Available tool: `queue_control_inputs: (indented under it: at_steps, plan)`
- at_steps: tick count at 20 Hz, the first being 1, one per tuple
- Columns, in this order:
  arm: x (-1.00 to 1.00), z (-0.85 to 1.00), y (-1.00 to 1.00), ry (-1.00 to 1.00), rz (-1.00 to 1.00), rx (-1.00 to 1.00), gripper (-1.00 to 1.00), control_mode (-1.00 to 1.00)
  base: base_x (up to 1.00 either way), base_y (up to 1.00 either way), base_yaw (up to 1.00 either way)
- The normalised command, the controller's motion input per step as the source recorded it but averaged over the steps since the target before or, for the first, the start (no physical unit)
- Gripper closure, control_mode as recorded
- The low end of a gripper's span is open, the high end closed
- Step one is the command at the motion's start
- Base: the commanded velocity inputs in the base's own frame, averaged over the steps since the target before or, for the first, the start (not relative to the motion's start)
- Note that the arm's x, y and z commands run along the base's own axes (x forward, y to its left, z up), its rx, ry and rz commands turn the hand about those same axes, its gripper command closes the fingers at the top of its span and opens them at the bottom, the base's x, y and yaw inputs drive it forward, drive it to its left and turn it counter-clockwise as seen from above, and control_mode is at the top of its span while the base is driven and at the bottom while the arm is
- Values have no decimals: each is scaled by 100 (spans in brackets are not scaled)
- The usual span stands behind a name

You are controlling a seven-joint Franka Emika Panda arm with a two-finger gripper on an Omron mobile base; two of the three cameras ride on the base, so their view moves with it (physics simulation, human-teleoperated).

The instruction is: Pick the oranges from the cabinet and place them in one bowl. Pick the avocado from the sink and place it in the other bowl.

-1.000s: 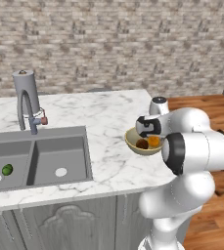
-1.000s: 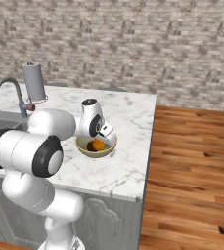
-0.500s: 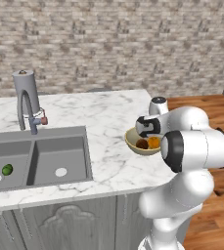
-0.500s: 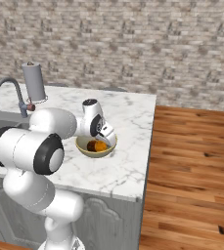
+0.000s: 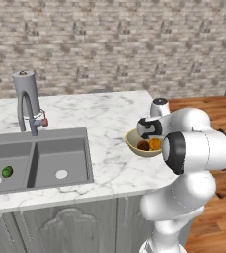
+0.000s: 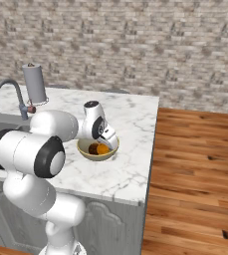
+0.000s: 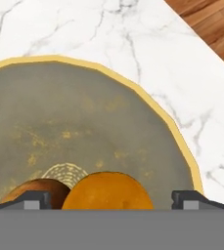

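The pale yellow bowl [image 5: 134,143] [image 6: 85,153] [image 7: 84,112] stands on the marble counter near its right end. Two oranges lie in it, a bright one [image 5: 155,144] [image 6: 103,148] [image 7: 107,191] and a darker brownish one [image 5: 143,146] [image 6: 93,148] [image 7: 40,189]. My gripper [image 5: 151,137] [image 6: 104,141] [image 7: 111,201] hangs just over the bowl and is open. In the hand view its fingertips [image 7: 191,200] stand wider than the bright orange, with gaps on both sides. The avocado [image 5: 7,172] lies in the left basin of the sink [image 5: 60,158].
An arched grey faucet [image 5: 28,106] [image 6: 8,94] with a red-marked handle rises behind the sink. The counter's right edge [image 6: 150,149] drops to a wooden floor [image 6: 195,174]. A brick wall runs along the back.
The jaws have spread open over the bowl, and the bright orange now lies loose beside the darker one. The arm has hardly moved.
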Motion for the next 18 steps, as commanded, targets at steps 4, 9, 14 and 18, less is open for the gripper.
queue_control_inputs:
  at_steps: [4,9,14,18]
  plan:
    - [0,7,0,0,-4,0,-100,-100,0,0,0]
    - [-4,20,0,0,-3,0,-100,-100,0,0,0]
    - [-11,29,0,0,0,0,-100,-100,0,0,0]
    - [-19,33,0,0,0,0,-100,-100,0,0,0]
